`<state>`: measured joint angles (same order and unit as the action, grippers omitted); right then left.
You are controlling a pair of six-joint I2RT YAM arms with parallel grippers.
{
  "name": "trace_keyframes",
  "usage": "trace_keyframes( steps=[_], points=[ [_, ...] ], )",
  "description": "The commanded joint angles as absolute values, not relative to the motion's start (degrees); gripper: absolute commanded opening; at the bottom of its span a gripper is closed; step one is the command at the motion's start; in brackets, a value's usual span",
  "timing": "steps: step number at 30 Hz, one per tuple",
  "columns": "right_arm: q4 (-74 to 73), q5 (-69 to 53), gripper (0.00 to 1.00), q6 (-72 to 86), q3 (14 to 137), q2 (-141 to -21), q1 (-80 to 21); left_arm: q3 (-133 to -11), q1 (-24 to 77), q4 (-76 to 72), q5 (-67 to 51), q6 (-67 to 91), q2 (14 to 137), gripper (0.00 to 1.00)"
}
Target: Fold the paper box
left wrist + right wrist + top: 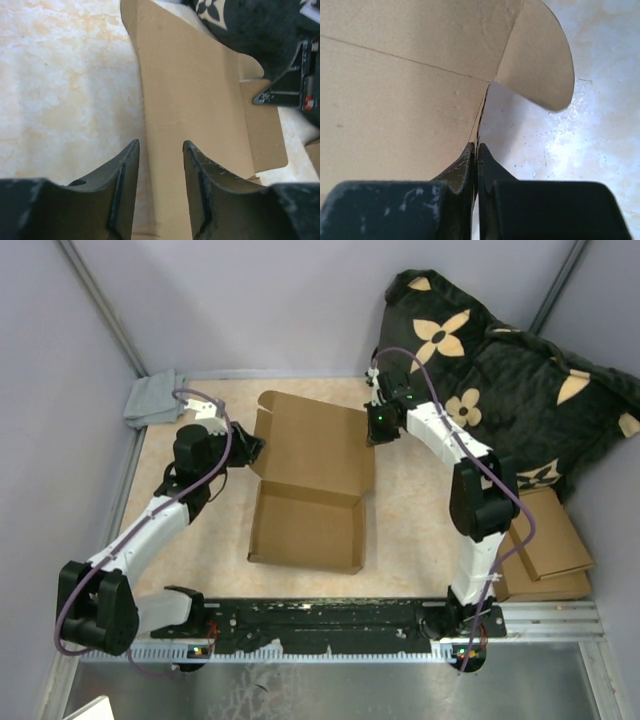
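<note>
The paper box [310, 490], plain brown cardboard, lies mid-table with its tray toward me and its lid [315, 445] raised at the back. My right gripper [375, 435] is at the lid's right edge. In the right wrist view that gripper [476, 145] is shut on the thin cardboard edge [482, 107], below a rounded flap [540, 65]. My left gripper [255, 448] is at the lid's left edge. In the left wrist view its jaws [160, 142] stand open, with the lid's left edge [145, 100] running between the fingers without touching them.
A grey cloth [152, 400] lies at the back left corner. A black cushion with tan flowers [500, 370] fills the back right. Flat cardboard pieces [545, 540] are stacked at the right edge. The arms' black base rail [330, 615] runs along the near edge.
</note>
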<state>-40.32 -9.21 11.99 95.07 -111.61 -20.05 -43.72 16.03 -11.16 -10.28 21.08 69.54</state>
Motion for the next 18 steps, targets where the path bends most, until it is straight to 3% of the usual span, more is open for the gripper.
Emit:
trace_keyframes(
  steps=[1, 3, 8, 14, 18],
  points=[
    [-29.88, -3.22, 0.0, 9.76, 90.08, -101.26, -20.44, -44.74, 16.22, -12.22, -6.79, 19.76, 65.69, 0.52],
    [-24.74, -1.82, 0.0, 7.72, 86.16, -97.32, -20.92, -46.39, 16.26, -9.76, -5.4, 18.84, 64.56, 0.6],
    [-11.63, -2.44, 0.0, 3.05, 74.81, -86.39, -21.44, -53.02, 16.26, -1.93, -2.17, 14.9, 63.39, 0.66],
    [1.07, -6.17, 0.0, 0.04, 64.46, -77.64, -21.67, -61.18, 16.17, 5.11, -4.62, 10.16, 67.32, 0.65],
    [0.9, -7.02, 0.0, 1.32, 62.76, -75.76, -21.71, -65.51, 16.25, 10.4, -11.99, 9.4, 70.17, 0.61]
  ],
)
